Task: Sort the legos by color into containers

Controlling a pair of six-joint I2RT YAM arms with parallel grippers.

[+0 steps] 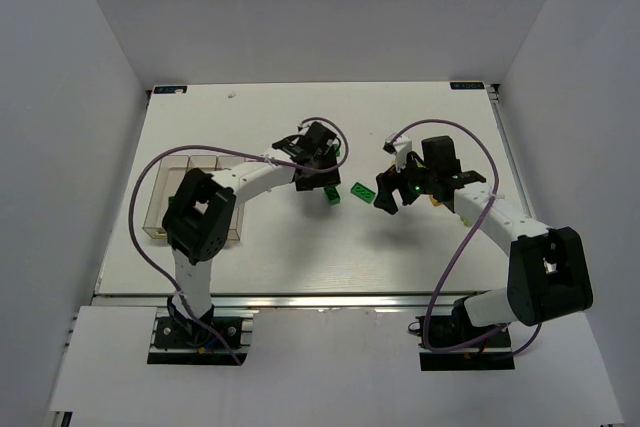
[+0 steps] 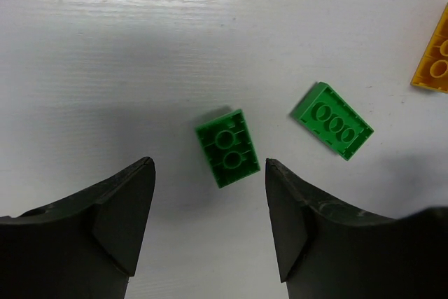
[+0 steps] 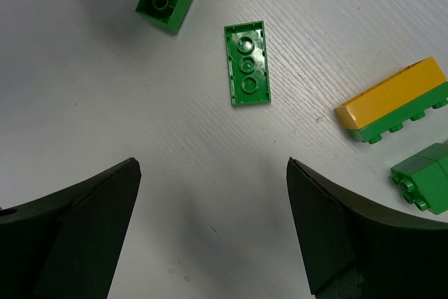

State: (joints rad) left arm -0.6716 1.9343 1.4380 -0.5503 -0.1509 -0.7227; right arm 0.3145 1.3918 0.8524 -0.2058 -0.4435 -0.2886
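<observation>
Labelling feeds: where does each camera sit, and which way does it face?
Top external: above, behind the arms, facing down at the table; both show whole.
Left wrist: on that arm, facing down at a short green brick; left tool shows.
Right wrist: likewise, over the long green brick; right tool shows.
Shared by wrists: both bricks.

containers [image 1: 158, 209] in a row by the table's [image 1: 300, 267] left edge, mid-depth. legos [image 1: 361, 193] loose around table centre, well apart from them. one brick [image 2: 227, 148] flat on the table between the left gripper [image 2: 210, 218] fingers, untouched. second brick [image 2: 332, 120] just right of it, apart. further right: a joined pair [image 3: 395, 99], another brick [image 3: 423, 181] near it, both beside the right gripper [image 3: 212, 166].
</observation>
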